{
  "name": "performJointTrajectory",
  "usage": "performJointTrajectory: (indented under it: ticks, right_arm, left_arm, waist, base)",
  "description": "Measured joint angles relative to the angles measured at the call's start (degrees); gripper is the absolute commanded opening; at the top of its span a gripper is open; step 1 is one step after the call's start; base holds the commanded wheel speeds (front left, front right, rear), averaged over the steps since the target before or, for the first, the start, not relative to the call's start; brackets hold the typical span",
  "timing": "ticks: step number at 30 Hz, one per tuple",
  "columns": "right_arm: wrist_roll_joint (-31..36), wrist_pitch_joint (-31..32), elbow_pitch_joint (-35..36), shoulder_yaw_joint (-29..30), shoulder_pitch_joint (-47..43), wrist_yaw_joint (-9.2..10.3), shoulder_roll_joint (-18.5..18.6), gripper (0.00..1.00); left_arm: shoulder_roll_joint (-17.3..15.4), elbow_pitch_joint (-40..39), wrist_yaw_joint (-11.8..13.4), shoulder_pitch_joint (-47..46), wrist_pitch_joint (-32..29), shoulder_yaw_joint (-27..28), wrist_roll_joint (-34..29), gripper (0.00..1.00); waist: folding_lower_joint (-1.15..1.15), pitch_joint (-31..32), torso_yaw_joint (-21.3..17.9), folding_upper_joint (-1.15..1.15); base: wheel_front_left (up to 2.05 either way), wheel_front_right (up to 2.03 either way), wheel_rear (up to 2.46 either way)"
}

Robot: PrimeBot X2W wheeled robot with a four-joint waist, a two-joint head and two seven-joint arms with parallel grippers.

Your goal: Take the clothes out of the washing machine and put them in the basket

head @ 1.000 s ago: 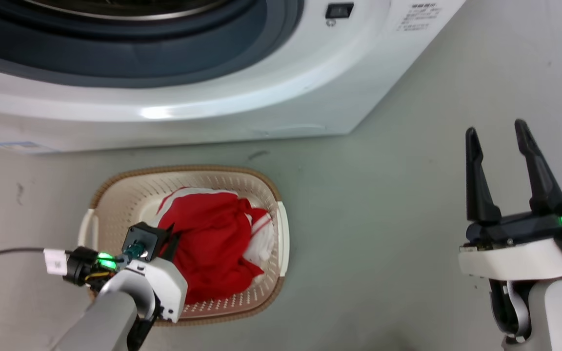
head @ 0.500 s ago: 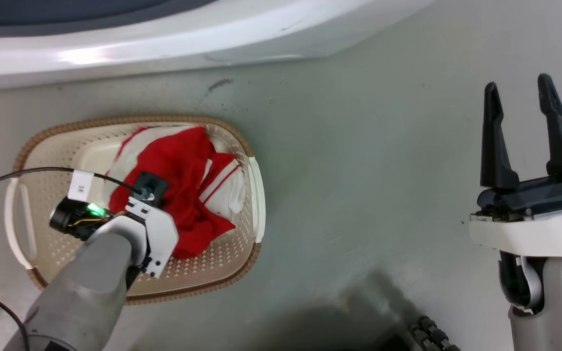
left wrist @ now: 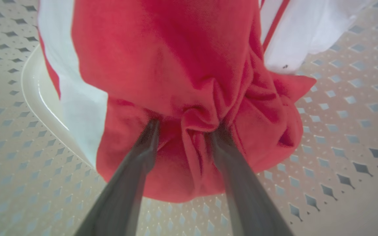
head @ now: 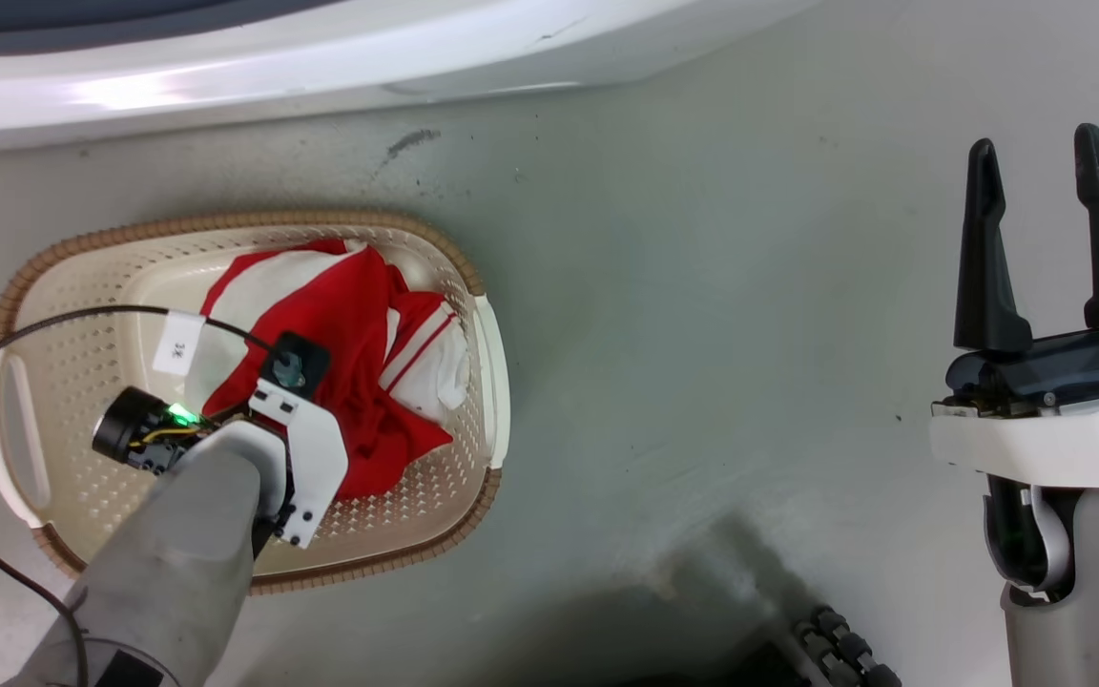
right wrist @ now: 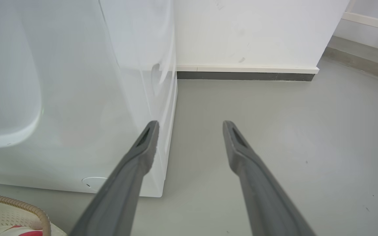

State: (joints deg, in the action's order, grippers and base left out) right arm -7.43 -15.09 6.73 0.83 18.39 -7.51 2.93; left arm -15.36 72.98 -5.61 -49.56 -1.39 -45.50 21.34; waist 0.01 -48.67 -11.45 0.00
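Left gripper point(left wrist: 185, 127): we record its fingers spread, tips sunk into the red folds of a red-and-white garment point(head: 349, 315) that lies in the basket point(head: 225, 223), one fold bunched between them. Right gripper point(head: 1036, 143): we note fingers apart and empty, held above the grey floor point(head: 702, 334), well apart from the basket. Washing machine point(head: 321, 67): we list its white front at the top of the head view, just beyond the basket's far rim, and its side panel and lower corner in the right wrist view.
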Motion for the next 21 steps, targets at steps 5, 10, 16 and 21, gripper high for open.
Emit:
performJointTrajectory:
  ticks: [5, 10, 16, 21]
  right_arm:
    - [1.0, 0.0, -0.4, -0.9, -0.5, -0.01, 0.0, 1.00]
    - [2.4, 0.0, -1.2, -1.2, -2.3, 0.00, 0.0, 1.00]
    - [3.0, 0.0, -2.1, -1.1, -5.3, 0.00, 0.0, 1.00]
    - [3.6, 0.0, -2.8, -1.2, -7.8, 0.00, -0.1, 1.00]
  left_arm:
    - [1.2, 0.3, -0.4, 2.2, 3.0, -0.4, 0.6, 1.00]
    - [3.0, 0.1, -0.5, 4.6, 9.5, -0.3, 1.6, 1.00]
    - [3.9, -1.3, 1.5, 7.5, 15.6, 0.9, 2.6, 1.00]
    - [3.4, -9.0, 4.3, 9.3, 16.3, 3.8, 3.6, 1.00]
  waist:
    - [0.00, 3.1, 0.6, 0.00]
    - [0.00, 7.7, 1.6, 0.00]
    - [-0.01, 14.1, 3.3, 0.00]
    - [-0.01, 19.2, 5.1, 0.00]
  base:
    - [0.00, 0.00, 0.00]
    - [0.00, 0.00, 0.00]
    - [0.00, 0.00, 0.00]
    - [0.00, 0.00, 0.00]
